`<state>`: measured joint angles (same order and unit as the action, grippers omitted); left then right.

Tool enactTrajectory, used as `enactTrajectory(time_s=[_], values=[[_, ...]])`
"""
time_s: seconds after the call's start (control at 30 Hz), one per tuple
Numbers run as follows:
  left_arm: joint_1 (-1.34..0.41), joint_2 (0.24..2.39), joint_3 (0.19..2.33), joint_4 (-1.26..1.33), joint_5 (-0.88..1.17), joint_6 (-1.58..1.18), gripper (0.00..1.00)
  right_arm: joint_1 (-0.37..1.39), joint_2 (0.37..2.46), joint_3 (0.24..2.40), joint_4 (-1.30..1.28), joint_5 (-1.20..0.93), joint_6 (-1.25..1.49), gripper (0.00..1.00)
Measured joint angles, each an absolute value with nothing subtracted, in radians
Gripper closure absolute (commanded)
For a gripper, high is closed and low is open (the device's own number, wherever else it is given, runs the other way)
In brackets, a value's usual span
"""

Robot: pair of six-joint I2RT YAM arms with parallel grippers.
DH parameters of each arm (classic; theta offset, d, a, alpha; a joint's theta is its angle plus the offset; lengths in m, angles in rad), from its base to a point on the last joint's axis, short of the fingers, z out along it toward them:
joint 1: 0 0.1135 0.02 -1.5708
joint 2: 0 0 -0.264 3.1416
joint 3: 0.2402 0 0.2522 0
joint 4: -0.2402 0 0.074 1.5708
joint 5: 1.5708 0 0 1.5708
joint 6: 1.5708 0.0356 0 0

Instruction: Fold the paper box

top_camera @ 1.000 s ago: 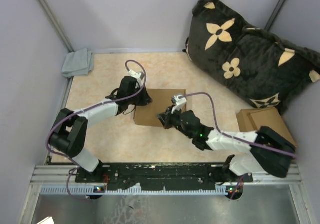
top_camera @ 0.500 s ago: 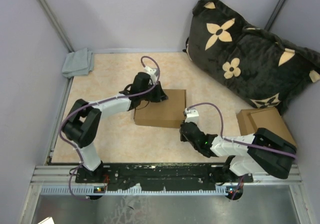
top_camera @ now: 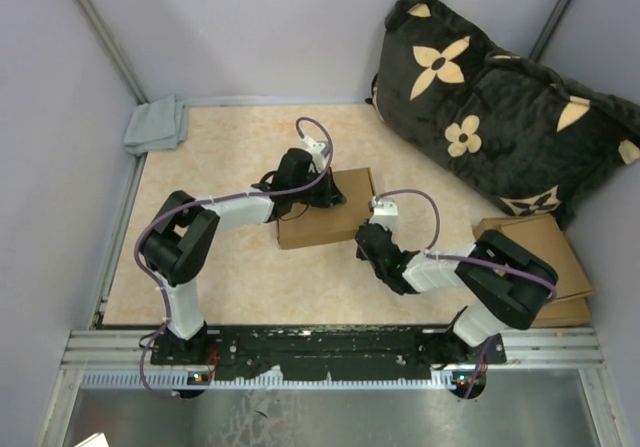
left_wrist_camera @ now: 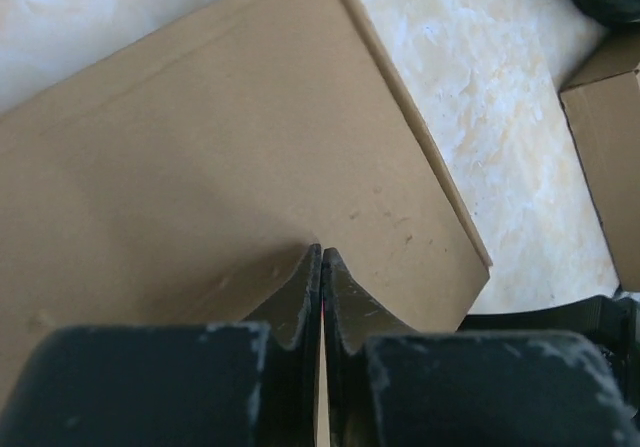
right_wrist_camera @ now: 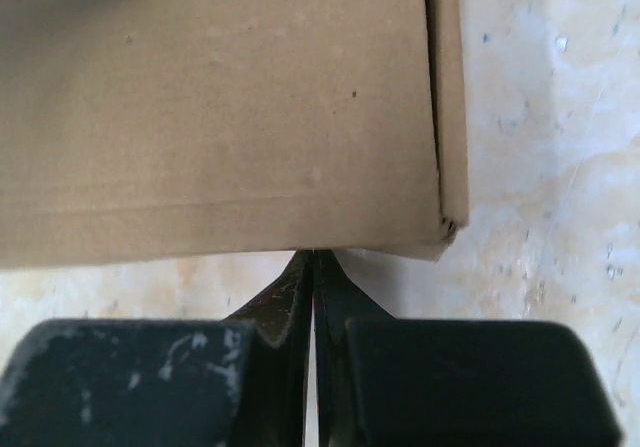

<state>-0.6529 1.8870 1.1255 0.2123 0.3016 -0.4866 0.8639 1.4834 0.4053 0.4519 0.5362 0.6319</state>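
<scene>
The paper box point(top_camera: 322, 223) lies shut and flat on the table, a plain brown slab, slightly askew. My left gripper point(top_camera: 337, 197) is shut, with its fingertips over the box's top panel point(left_wrist_camera: 220, 147) near the far right side; in the left wrist view the left gripper point(left_wrist_camera: 321, 251) holds nothing. My right gripper point(top_camera: 362, 235) is shut too, set against the box's near edge close to its right corner. In the right wrist view the right gripper point(right_wrist_camera: 313, 254) meets the lower edge of the box point(right_wrist_camera: 220, 97), empty.
A dark pillow with tan flowers point(top_camera: 500, 97) fills the back right. A pile of brown cardboard pieces point(top_camera: 545, 257) lies at the right edge, also seen as a cardboard pile point(left_wrist_camera: 610, 147). A grey cloth point(top_camera: 157, 125) sits in the back left corner. Walls close in on both sides.
My left gripper has moved right across the box top. The right gripper left the box top, drew back, then came up to the near edge. The box shifted slightly right.
</scene>
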Motion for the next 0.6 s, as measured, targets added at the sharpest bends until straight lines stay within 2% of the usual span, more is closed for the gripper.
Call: enactTrajectory(time_s=[0.23, 0.43, 0.6], values=[[-0.653, 1.887, 1.114, 0.236, 0.297, -0.458, 0.94, 0.823, 1.599, 0.522, 0.455, 0.560, 0.616, 1.00], [-0.655, 1.884, 1.128, 0.212, 0.291, -0.424, 0.92, 0.822, 1.584, 0.516, 0.457, 0.480, 0.625, 1.00], [-0.659, 1.879, 1.148, 0.165, 0.291, -0.402, 0.84, 0.822, 1.522, 0.469, 0.490, 0.359, 0.652, 1.00]])
